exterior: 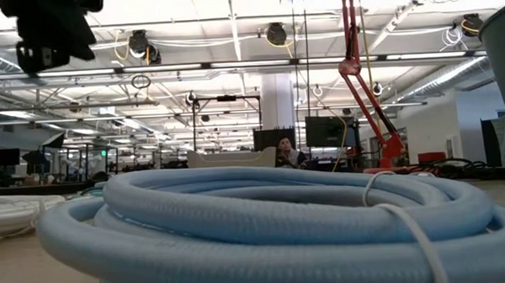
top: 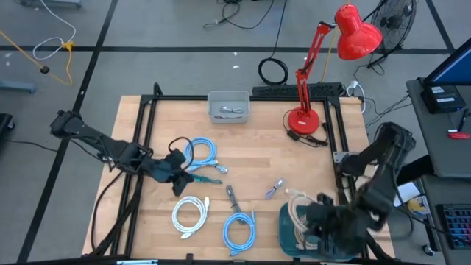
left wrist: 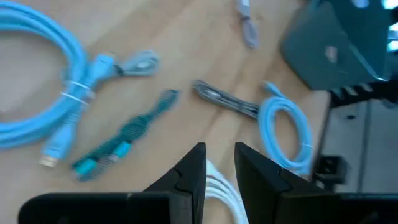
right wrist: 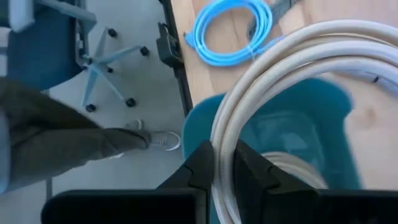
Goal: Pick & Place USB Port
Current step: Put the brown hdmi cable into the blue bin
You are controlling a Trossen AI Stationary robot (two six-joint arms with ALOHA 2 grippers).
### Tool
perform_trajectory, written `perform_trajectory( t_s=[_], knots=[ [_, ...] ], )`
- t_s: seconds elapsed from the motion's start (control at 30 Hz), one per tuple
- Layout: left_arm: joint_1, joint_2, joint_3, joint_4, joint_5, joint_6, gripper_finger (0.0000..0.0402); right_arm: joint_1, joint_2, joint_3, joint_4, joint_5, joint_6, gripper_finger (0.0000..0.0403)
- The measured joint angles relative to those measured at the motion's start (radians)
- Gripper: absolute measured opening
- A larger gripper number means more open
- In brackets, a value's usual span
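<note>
My right gripper [right wrist: 224,163] is shut on a cream cable coil [right wrist: 280,68] above a teal bin [right wrist: 311,118] at the table's near right corner [top: 291,228]. My left gripper [left wrist: 221,163] hovers over the table's left half [top: 176,175], fingers a narrow gap apart with nothing between them. It also shows dark at the top left of the low view [exterior: 52,31]. Below it lie a white coil [top: 190,215], a blue coil [top: 202,153], a teal-green cable [left wrist: 118,146] and a grey cable [left wrist: 224,99], all flat on the wood. My right gripper pinches the cream coil's bundled strands [right wrist: 222,134] between its two fingers, at the coil's edge nearest the wrist. The strands run along the gap between the fingers. The rest of the loop reaches out over the teal bin, and more cream cable [right wrist: 292,163] lies inside it.
A second blue coil [top: 239,228] lies near the front edge and fills the low view [exterior: 265,219]. A grey USB cable [top: 276,188], a grey tray [top: 229,107] and a red desk lamp [top: 305,110] stand farther back. A person's leg [right wrist: 62,143] and an office chair [right wrist: 99,68] are beside the table.
</note>
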Motion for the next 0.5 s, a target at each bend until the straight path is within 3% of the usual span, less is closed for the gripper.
perform_trajectory(
  t_s=[0.13, 0.3, 0.5],
  knots=[
    [-0.08, 0.0, 0.0, 0.071, -0.087, -0.04, 0.0088, 0.065, 0.077, 0.0, 0.015, 0.01, 0.076, 0.0029],
    [-0.143, 0.0, 0.0, 0.146, -0.201, -0.095, 0.0088, 0.097, 0.175, -0.022, 0.017, -0.098, 0.089, 0.0028],
    [-0.157, 0.0, 0.0, 0.216, -0.232, -0.138, 0.0088, 0.112, 0.245, -0.114, 0.058, -0.187, 0.002, 0.0028]
  ],
)
